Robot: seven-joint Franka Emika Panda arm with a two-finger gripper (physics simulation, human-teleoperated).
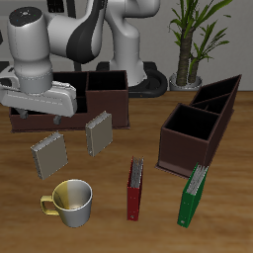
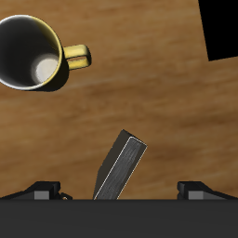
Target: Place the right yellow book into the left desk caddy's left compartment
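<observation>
The right yellow book [image 1: 47, 155], tan-grey and speckled, stands on edge near the yellow mug [image 1: 69, 201]. My gripper [image 1: 40, 120] is open and empty, a little above and behind this book. In the wrist view the book [image 2: 121, 165] shows edge-on between my fingertips [image 2: 43, 191], apart from them. The other book of the same kind [image 1: 98, 132] stands beside it. The left desk caddy [image 1: 198, 126] is the dark slant-topped box across the table. Its left compartment [image 1: 220, 97] is the taller end, farther back, and looks empty.
A wide low brown organiser [image 1: 94, 99] stands just behind my gripper. A red-spined book [image 1: 135, 188] and a green book [image 1: 193, 194] stand near the front edge. The mug also shows in the wrist view [image 2: 33, 54]. A potted plant [image 1: 188, 44] stands at the back.
</observation>
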